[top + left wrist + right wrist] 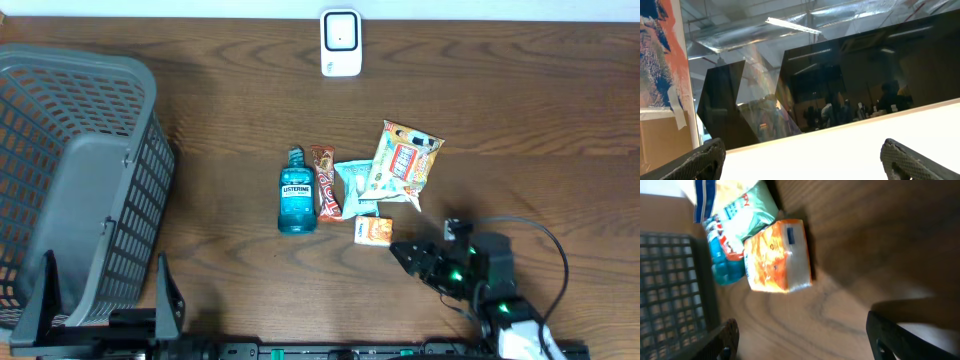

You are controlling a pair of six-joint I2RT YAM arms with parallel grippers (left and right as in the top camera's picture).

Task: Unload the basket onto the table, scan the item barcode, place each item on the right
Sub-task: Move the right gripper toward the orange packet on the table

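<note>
Right tool [398, 249] just beside small orange box [373, 231], near 4 clustered items.

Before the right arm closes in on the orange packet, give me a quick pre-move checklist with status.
1. Right gripper open: ok, fingers apart in the right wrist view.
2. Nothing held: ok, only table shows between its fingers.
3. Lined up with the small orange packet: ok, it lies just ahead of the fingertips, not touched yet.
4. Packet free of its neighbours: not ok, it sits against the pale green pouch and close to the red snack bar.
5. Left gripper out of the way: ok, open, its camera points away from the table.
6. Scanner path open: cannot tell, the snack pile lies between it and the packet.
</note>
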